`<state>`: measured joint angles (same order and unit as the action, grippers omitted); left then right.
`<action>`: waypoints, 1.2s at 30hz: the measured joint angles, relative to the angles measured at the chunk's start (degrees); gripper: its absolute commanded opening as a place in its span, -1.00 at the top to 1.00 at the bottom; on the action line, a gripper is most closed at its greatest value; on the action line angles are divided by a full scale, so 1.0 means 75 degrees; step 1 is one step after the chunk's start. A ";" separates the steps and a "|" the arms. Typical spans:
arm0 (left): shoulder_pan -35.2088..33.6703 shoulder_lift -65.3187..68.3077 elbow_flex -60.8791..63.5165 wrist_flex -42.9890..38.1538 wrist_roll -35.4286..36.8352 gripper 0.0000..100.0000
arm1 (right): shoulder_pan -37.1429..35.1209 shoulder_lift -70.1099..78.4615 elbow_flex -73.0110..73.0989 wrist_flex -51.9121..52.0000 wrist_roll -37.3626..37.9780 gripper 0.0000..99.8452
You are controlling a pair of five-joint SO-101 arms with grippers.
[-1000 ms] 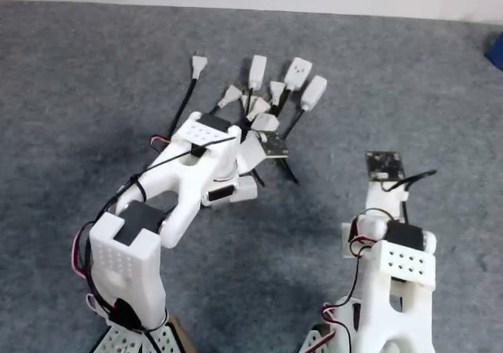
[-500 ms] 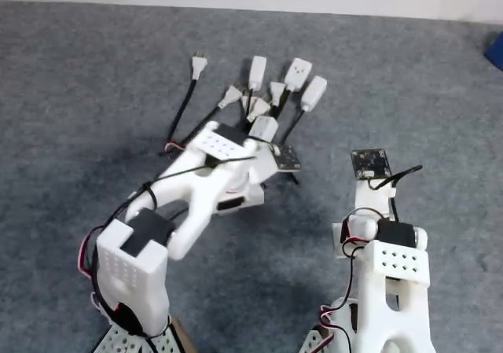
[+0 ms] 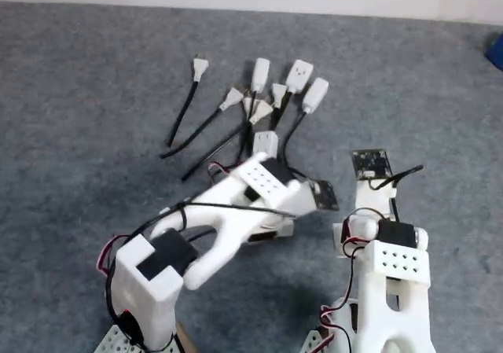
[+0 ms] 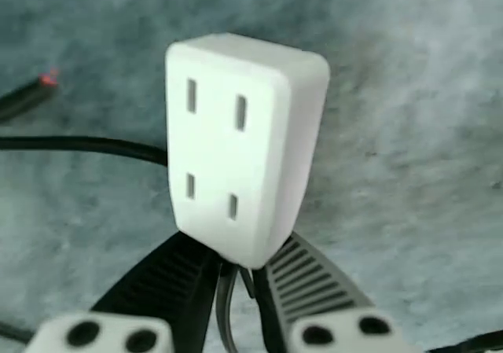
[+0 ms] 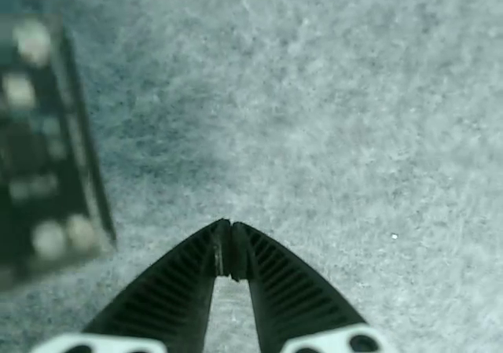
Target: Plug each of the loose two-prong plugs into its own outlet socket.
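My left gripper (image 4: 236,262) is shut on the lower end of a white outlet socket block (image 4: 240,145) whose face shows two pairs of slots. In the high view that block (image 3: 266,143) is hidden under the left hand; another one sticks out beyond the left arm's wrist, just on the near side of the plug cluster. Several loose white two-prong plugs on black cords lie fanned on the carpet, among them one at the far left (image 3: 200,68) and one at the right (image 3: 314,92). My right gripper (image 5: 230,251) is shut with nothing in it, low over bare carpet to the right of the left arm.
Grey carpet (image 3: 94,133) covers the whole floor. Black cords (image 3: 185,113) run from the plugs toward the arms. A blue object (image 3: 497,50) sits at the far right edge. A green circuit board (image 5: 39,133) hangs close beside my right gripper.
The left arm has swung right and toward the near side. The right arm shifted slightly left, then stayed still.
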<state>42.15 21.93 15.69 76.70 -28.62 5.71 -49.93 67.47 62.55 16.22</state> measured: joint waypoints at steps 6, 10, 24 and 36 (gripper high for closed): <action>0.0164 -0.0270 -0.0340 0.0211 0.0246 0.95 | 0.0340 0.0000 0.0000 0.0000 0.0000 0.98; 0.0316 -0.0668 -0.0551 0.0305 0.0305 0.76 | 0.0457 -0.0012 -0.0035 0.0012 0.0000 0.98; -0.0340 -0.1266 -0.0985 0.0305 0.0281 0.55 | 0.0762 0.0000 -0.0387 0.0012 0.0000 0.98; -0.2579 -0.1266 -0.2567 0.0305 0.0785 0.55 | 0.0621 0.0000 -0.0668 0.0012 0.0000 0.82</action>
<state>22.81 12.44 -3.56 78.99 -22.73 10.37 -49.93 62.46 62.64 16.22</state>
